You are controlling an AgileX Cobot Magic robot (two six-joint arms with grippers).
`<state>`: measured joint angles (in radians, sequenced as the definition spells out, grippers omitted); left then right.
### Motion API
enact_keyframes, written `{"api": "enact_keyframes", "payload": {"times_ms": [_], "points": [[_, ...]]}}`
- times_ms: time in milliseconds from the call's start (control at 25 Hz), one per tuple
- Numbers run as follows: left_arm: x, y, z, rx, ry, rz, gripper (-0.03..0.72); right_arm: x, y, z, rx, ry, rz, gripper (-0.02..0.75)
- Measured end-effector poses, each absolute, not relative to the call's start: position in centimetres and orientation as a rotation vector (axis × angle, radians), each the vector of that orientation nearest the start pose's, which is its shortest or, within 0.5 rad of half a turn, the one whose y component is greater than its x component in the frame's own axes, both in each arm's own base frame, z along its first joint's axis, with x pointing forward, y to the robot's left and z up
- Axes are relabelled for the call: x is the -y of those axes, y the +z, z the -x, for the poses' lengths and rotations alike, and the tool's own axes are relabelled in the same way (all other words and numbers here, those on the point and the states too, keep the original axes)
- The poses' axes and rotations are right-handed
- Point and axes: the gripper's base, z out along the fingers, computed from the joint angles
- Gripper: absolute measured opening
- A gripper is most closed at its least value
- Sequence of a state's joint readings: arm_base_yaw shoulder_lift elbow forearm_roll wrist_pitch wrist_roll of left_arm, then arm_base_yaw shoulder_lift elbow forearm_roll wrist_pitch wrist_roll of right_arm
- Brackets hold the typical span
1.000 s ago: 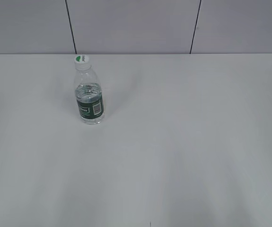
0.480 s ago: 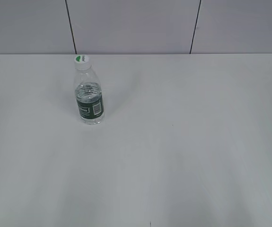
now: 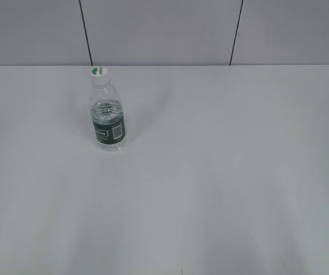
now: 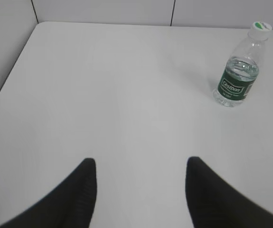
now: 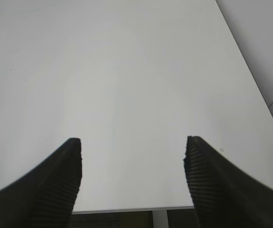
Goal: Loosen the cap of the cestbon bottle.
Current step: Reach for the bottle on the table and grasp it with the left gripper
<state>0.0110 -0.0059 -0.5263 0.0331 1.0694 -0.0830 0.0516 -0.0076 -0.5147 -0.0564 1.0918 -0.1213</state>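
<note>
Neither gripper shows in the exterior view; the cestbon bottle (image 3: 108,117) stands upright on the white table (image 3: 221,172), left of centre toward the back edge, the cap (image 3: 99,73) on its neck.

In the left wrist view the left gripper (image 4: 141,164) is spread and empty above bare tabletop, the bottle well apart at upper right.

In the right wrist view the right gripper (image 5: 132,145) is spread wide, empty, near the table's front edge.

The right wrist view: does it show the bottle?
No, it shows only the bare table and the open right hand.
</note>
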Motion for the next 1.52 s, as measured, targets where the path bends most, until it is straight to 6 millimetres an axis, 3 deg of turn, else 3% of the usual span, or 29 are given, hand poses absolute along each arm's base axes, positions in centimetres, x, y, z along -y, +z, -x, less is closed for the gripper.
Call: {"api": "enact_keyframes", "payload": {"times_ms": [440,600,840,1200,1400,1520], "points": [[-0.3,28.5,0.9,-2.008,-0.001,0.097,0.372,0.5,27.9,0.9,-2.046,-0.111,0.173,0.518],[-0.4,30.0,0.4,-1.914,0.021,0.09,0.372,0.5,27.9,0.9,-2.046,-0.111,0.173,0.518],[-0.4,32.3,-2.3,-1.752,0.022,0.068,0.369,0.5,27.9,0.9,-2.046,-0.112,0.173,0.518],[-0.3,33.1,-11.0,-1.763,0.016,0.039,0.313,0.5,27.9,0.9,-2.046,-0.116,0.173,0.518],[-0.2,31.9,-16.6,-1.764,0.006,0.021,0.312,0.5,27.9,0.9,-2.046,-0.116,0.173,0.518],[-0.1,29.9,-20.3,-1.796,0.017,-0.02,0.312,0.5,27.9,0.9,-2.046,-0.117,0.173,0.518]]}}
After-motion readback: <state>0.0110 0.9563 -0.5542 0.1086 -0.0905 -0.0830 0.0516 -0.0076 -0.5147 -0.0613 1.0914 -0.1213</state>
